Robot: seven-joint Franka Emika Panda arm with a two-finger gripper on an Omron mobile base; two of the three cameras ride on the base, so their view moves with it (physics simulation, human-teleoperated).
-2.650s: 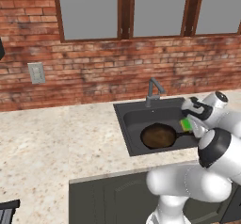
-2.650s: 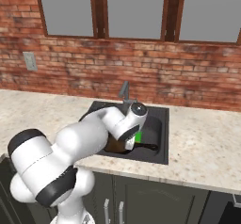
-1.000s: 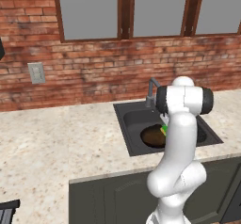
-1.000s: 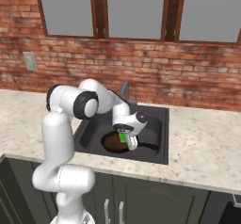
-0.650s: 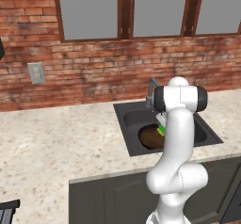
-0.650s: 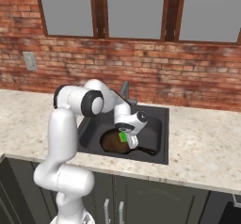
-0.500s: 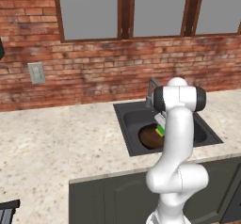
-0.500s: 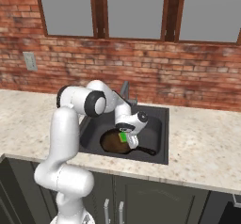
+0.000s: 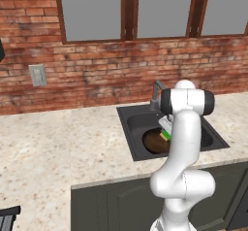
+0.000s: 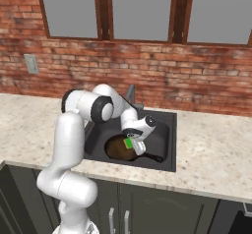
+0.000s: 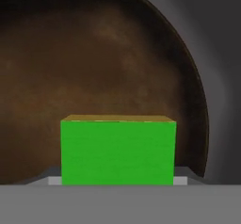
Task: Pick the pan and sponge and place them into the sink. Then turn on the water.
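The dark brown pan [image 9: 151,141] [image 10: 116,150] lies in the dark sink [image 9: 130,123] [image 10: 165,125], its handle pointing toward the basin's front right. My gripper [image 9: 166,134] [image 10: 132,144] hangs just above the pan's right part, shut on the green sponge [image 9: 165,136] [image 10: 129,143]. In the hand view the sponge [image 11: 117,150] sits close at the bottom with its yellowish face on top. Behind it is the pan's brown floor [image 11: 94,68]. The fingertips themselves show on either side of the sponge. The grey faucet [image 9: 156,91] [image 10: 131,94] stands at the basin's back, and no stream falls from it.
A speckled stone counter [image 9: 58,147] [image 10: 216,149] runs on both sides of the sink. Behind it rises a brick wall with windows and a wall outlet [image 9: 37,74] [image 10: 31,64]. My arm's elbow [image 9: 189,101] arches over the basin.
The arm has swung in over the basin and folded up. In the last second the hand with the sponge has sunk slightly toward the pan. The pan has stayed put.
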